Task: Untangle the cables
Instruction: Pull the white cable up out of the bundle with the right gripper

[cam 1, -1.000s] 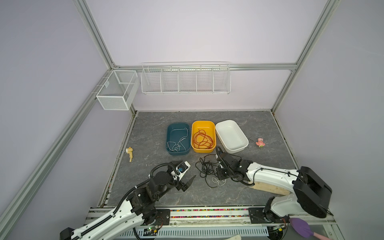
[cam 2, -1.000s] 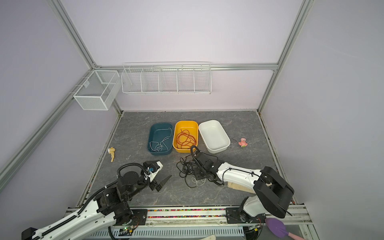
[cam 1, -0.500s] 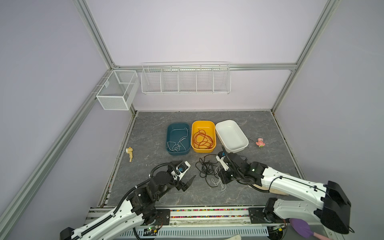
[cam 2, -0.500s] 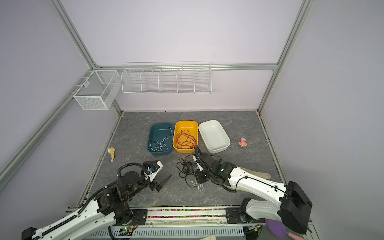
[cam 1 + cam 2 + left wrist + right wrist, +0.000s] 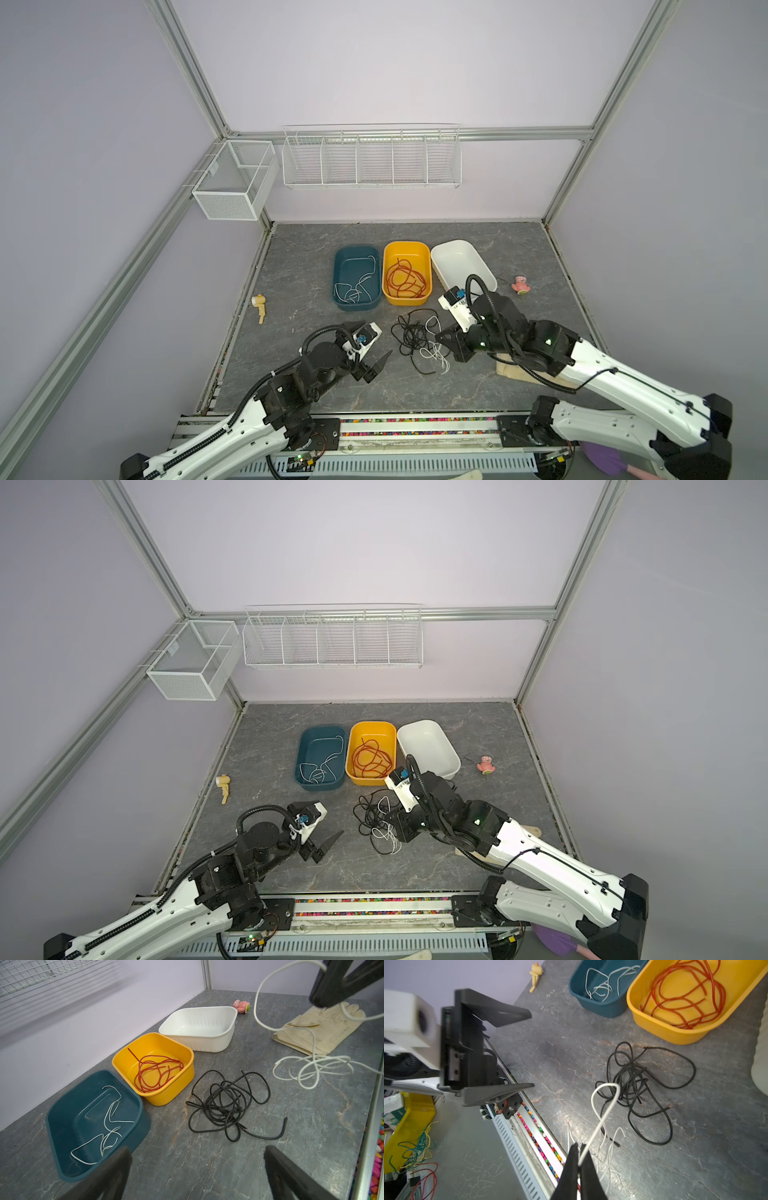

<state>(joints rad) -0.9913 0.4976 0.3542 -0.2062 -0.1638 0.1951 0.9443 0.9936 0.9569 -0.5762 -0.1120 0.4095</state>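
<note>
My right gripper (image 5: 579,1148) is shut on a white cable (image 5: 603,1114), which rises in a loop from the grey tabletop. More of this white cable (image 5: 435,354) trails on the table beside a tangled black cable (image 5: 410,340). The right gripper (image 5: 448,337) hovers just right of that pile. My left gripper (image 5: 372,341) is open and holds nothing, left of the black cable (image 5: 226,1101). A red-orange cable (image 5: 405,279) lies coiled in the yellow bin (image 5: 406,300). Another white cable (image 5: 353,286) lies in the teal bin (image 5: 356,306).
A white bin (image 5: 457,262) stands right of the yellow one. A cream glove (image 5: 318,1028) lies under my right arm. A pink toy (image 5: 520,285) sits far right, a yellow figure (image 5: 259,306) far left. Wire baskets (image 5: 371,160) hang on the back wall.
My right arm has raised its wrist and swung its elbow out to the right, drawing the white cable up from the pile. The left arm has not moved.
</note>
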